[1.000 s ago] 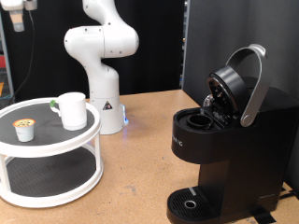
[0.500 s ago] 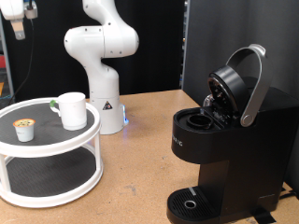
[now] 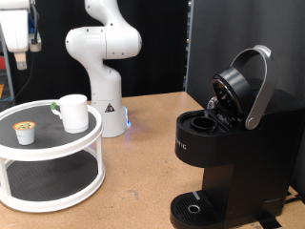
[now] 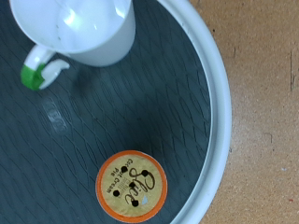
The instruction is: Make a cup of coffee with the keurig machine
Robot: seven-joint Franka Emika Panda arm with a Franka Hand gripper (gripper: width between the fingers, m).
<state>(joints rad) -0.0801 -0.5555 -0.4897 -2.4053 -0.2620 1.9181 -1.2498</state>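
The white cup (image 3: 73, 112) stands on the top tier of a round white stand (image 3: 57, 153), its handle turned to the exterior view's left. In the wrist view the cup (image 4: 89, 28) shows from above, with a green mark by its handle. A small pod with a tan top (image 3: 26, 133) (image 4: 131, 186) sits beside it on the same dark mat. The black keurig machine (image 3: 229, 153) stands at the exterior view's right, lid raised and chamber open. My gripper (image 3: 21, 63) hangs high above the stand's left part, touching nothing.
The white robot base (image 3: 103, 57) stands behind the stand. The stand's lower tier (image 3: 48, 181) is a second dark mat. Brown tabletop (image 3: 143, 162) lies between stand and machine. The stand's white rim (image 4: 217, 112) borders the wooden surface in the wrist view.
My gripper has come down further into the exterior view's top left corner, above the stand. The cup, pod and machine have not moved.
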